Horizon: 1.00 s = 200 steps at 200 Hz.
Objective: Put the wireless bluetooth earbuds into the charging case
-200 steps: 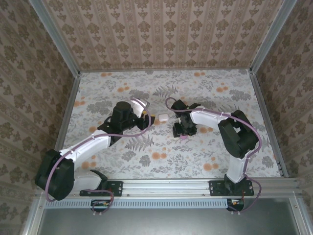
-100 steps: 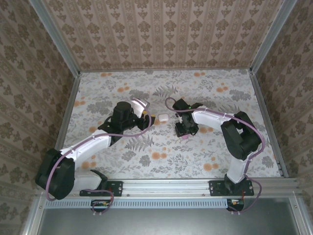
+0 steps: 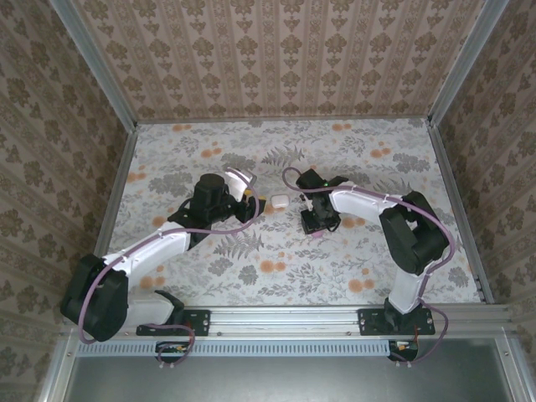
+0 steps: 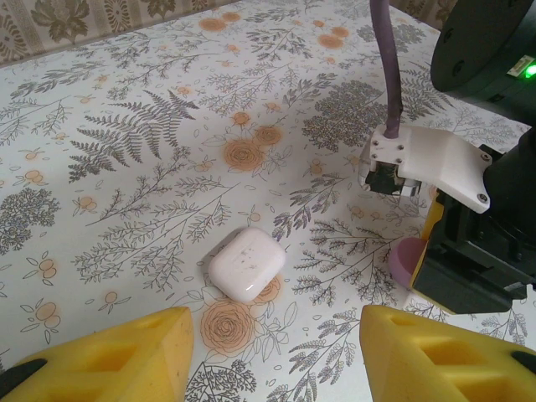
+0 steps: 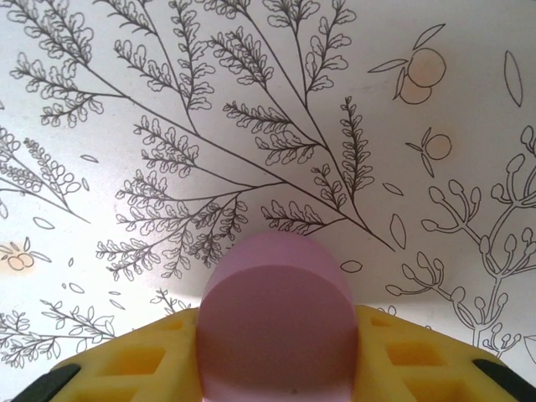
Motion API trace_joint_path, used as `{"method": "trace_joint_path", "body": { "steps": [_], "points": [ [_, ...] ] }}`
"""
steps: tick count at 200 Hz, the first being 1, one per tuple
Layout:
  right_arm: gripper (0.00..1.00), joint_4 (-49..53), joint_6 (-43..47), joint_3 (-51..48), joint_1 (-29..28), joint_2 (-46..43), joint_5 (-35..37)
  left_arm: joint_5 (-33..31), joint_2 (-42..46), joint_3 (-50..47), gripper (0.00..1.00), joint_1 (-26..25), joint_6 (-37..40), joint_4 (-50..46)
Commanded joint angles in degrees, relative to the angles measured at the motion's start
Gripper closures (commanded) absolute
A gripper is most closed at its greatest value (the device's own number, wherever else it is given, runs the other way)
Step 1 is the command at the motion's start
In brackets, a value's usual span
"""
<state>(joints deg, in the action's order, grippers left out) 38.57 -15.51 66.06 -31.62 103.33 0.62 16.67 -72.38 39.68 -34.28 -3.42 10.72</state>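
A pink-purple oval pebble-shaped case (image 5: 273, 285) sits on the flowered table, and my right gripper (image 5: 276, 328) is shut on it, a yellow finger pressed to each side. From above the same pebble (image 3: 316, 235) peeks out under that gripper (image 3: 316, 228). A white rounded-square case (image 4: 246, 264), lid closed, lies flat a little ahead of my left gripper (image 4: 276, 335), which stands open and clear of it. The white case (image 3: 279, 200) lies between the two arms. I cannot tell which of the two is the charging case. The earbuds are out of view.
The right arm's wrist and purple cable (image 4: 387, 67) stand close to the right of the white case. Patterned walls (image 3: 276, 59) close in the table at the back and sides, with a metal rail (image 3: 285, 318) at the near edge.
My right gripper's jaws have closed in onto the pink pebble, and that wrist has shifted slightly. The left arm and the white case have stayed put.
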Motion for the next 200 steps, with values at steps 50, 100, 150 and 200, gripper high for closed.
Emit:
{"method": "trace_joint_path", "body": {
  "steps": [50,100,150,200],
  "points": [
    [0.56,-3.39,5.88,-0.85,0.9,-9.26,-12.17,7.54,0.21,0.65,0.43,1.69,1.61,-0.14],
    [0.54,-5.02,15.87,2.72,1.64,-16.9,-30.18,29.41,-0.92,2.2,0.42,5.71,5.21,-1.04],
    [0.55,-6.97,23.26,5.18,1.73,-19.74,-39.39,38.71,-4.37,5.96,0.42,5.24,7.93,-3.67],
    [0.55,-6.38,29.58,5.98,1.69,-19.95,-45.7,44.91,-5.06,6.71,0.41,3.62,11.62,-3.89]
  ]
}}
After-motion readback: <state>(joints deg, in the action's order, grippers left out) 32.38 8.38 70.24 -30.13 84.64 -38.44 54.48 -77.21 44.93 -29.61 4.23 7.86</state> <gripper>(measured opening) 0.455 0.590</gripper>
